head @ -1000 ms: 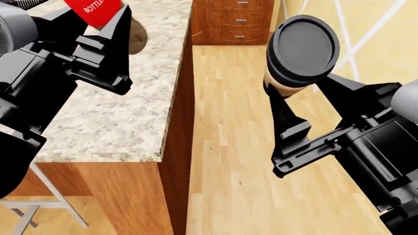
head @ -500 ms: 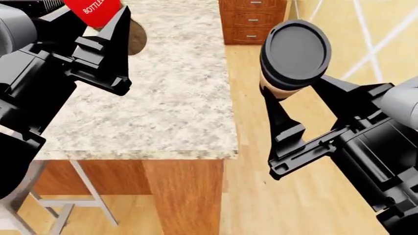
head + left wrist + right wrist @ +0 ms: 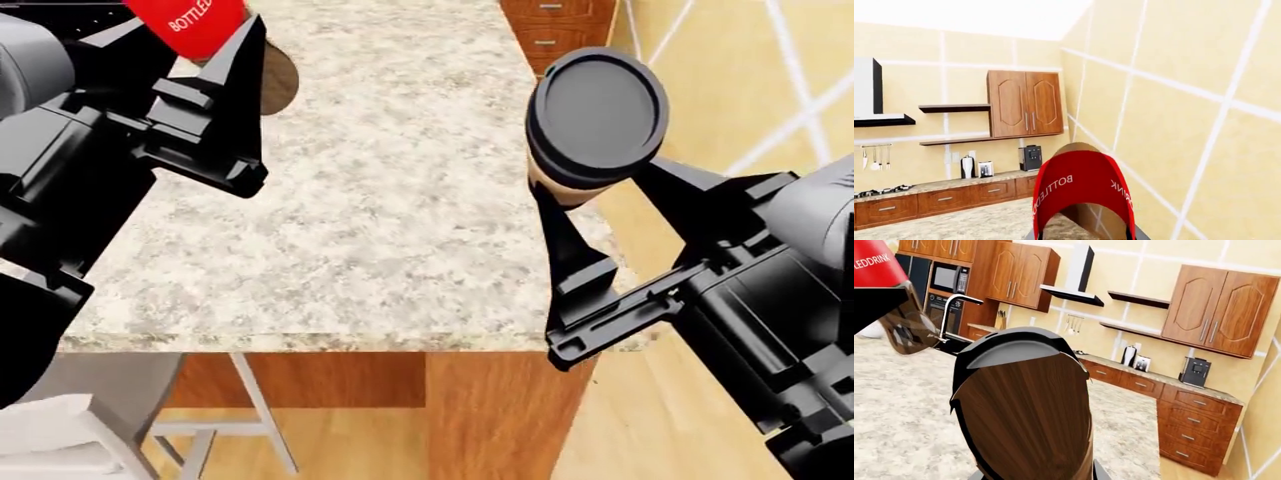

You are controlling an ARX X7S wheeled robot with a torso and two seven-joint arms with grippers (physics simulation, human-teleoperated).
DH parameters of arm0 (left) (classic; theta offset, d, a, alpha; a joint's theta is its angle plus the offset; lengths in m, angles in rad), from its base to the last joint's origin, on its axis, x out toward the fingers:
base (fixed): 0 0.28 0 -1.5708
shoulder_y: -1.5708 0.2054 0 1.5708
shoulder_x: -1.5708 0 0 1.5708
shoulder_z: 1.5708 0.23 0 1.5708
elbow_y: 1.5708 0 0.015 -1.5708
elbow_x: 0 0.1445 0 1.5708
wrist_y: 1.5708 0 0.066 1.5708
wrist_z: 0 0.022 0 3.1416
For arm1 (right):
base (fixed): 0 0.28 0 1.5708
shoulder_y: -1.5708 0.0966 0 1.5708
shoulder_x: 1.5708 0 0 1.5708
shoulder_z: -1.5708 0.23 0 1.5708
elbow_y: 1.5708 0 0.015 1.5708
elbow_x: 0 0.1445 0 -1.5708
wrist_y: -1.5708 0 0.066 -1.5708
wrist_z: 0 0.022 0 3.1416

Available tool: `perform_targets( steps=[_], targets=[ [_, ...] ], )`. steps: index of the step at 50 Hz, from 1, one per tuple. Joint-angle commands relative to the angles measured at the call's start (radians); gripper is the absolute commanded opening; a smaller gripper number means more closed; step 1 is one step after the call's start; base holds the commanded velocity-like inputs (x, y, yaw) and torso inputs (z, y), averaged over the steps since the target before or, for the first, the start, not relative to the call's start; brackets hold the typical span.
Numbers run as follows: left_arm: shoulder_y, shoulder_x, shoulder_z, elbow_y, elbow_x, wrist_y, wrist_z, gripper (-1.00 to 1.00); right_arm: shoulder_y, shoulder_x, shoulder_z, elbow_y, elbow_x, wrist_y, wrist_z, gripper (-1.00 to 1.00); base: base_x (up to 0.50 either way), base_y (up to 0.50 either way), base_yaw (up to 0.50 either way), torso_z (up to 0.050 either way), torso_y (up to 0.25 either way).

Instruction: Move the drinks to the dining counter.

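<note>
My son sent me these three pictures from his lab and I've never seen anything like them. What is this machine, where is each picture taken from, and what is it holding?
It is a computer-simulated robot with two arms in a kitchen. The middle picture looks down from a camera on its head. The black claw at the left is its left gripper, shut on a cola bottle with a red label. The claw at the right, its right gripper, is shut on a cup with a black lid. Both are held in the air above a pale speckled counter; nothing is seen lying on it. The other two pictures come from cameras near each claw: one looks along the bottle, the other along the cup, so the drinks fill the foreground, with cabinets behind.
</note>
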Motion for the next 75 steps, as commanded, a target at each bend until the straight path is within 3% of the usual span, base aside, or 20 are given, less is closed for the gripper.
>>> perform_targets(
  steps=[1,11,20,32,44,55,75],
  targets=[
    [-0.002,0.0,-0.014,-0.001,0.002,0.01,-0.012,-1.0,0.006,0.0,0.008,-0.005,-0.03,0.009,-0.008,-1.0,0.24,0.5,0.0,0.0,0.0],
    [-0.001,0.0,-0.011,-0.005,0.004,0.012,-0.012,-1.0,-0.02,-0.012,0.019,0.01,-0.031,-0.017,-0.024,-1.0,0.29,0.5,0.0,0.0,0.002],
    [-0.008,0.001,-0.001,-0.005,0.006,0.008,-0.017,-1.0,0.009,-0.03,-0.012,0.062,-0.014,-0.006,0.007,-1.0,0.0,0.0,0.0,0.0,0.003],
    [-0.023,0.005,0.051,-0.024,0.058,-0.015,-0.033,-1.0,0.173,-0.141,-0.144,0.279,-0.038,0.052,-0.038,-1.0,0.0,0.0,0.0,0.001,0.001],
    [-0.034,0.017,0.106,-0.08,0.123,-0.042,-0.067,-1.0,0.308,-0.258,-0.327,0.53,-0.233,0.105,-0.107,-1.0,0.0,0.0,0.0,0.0,0.002],
    [-0.088,0.024,0.173,-0.158,0.152,-0.16,-0.167,-1.0,0.3,-0.304,-0.398,0.661,-0.345,0.041,-0.215,-1.0,0.0,0.0,0.0,0.001,0.002],
    [-0.097,0.001,0.215,-0.18,0.124,-0.255,-0.198,-1.0,0.231,-0.325,-0.394,0.722,-0.338,-0.018,-0.268,-1.0,0.0,0.0,0.0,0.001,0.002]
  ],
)
